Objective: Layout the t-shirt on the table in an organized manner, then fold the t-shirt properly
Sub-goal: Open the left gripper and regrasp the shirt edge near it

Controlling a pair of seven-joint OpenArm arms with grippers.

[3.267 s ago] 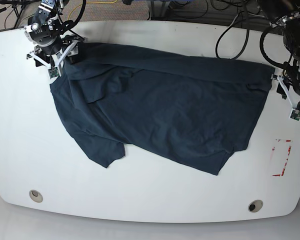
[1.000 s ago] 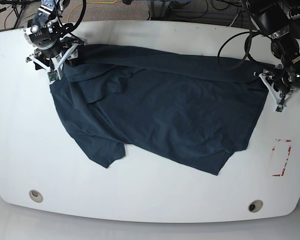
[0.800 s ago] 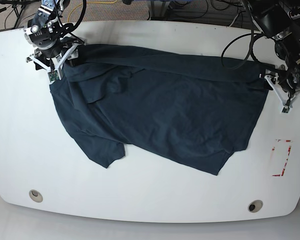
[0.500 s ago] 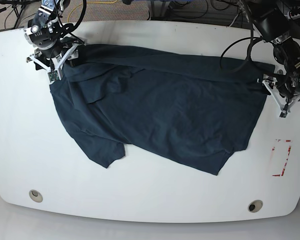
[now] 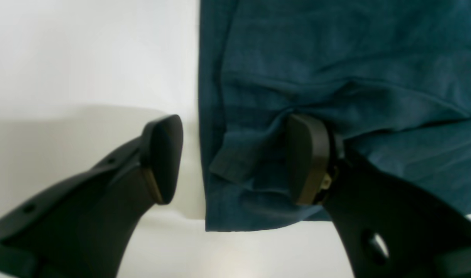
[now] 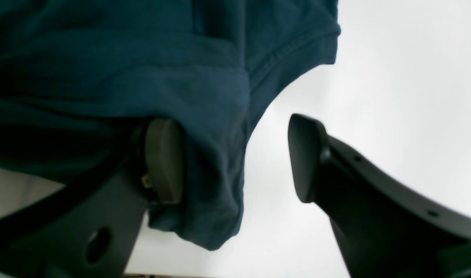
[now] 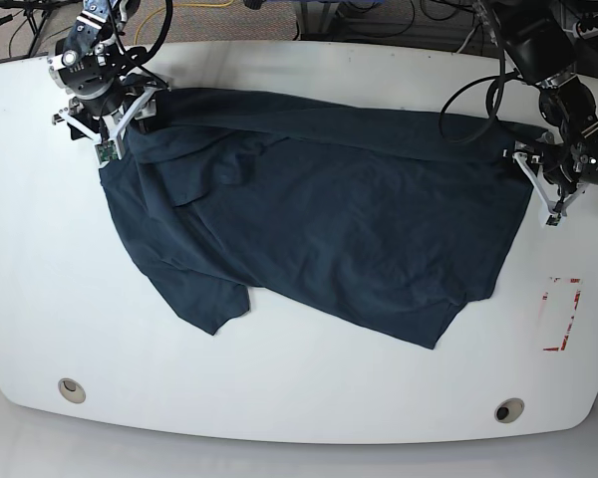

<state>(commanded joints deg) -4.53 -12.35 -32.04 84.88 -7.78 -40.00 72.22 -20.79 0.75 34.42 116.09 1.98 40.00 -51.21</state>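
Note:
The dark navy t-shirt (image 7: 329, 219) lies spread and wrinkled across the white table (image 7: 279, 398), its bottom edge slanting. My left gripper (image 7: 536, 179) is at the shirt's right corner. In the left wrist view it (image 5: 235, 158) is open and straddles the shirt's edge (image 5: 220, 170), one finger (image 5: 162, 158) over bare table, the other (image 5: 308, 158) on bunched fabric. My right gripper (image 7: 130, 115) is at the shirt's top-left corner. In the right wrist view it (image 6: 235, 160) is open, fabric (image 6: 216, 116) draped over one finger (image 6: 164, 162), the other (image 6: 308, 158) over bare table.
Two round grey grommet holes (image 7: 71, 389) (image 7: 508, 409) sit near the table's front edge. A red-white tape rectangle (image 7: 562, 314) marks the right side. Black cables (image 7: 463, 70) trail over the back right edge of the table.
My left gripper has moved inward from beyond the shirt's right corner onto that corner. The right gripper has stayed at the top-left corner. The shirt has barely shifted.

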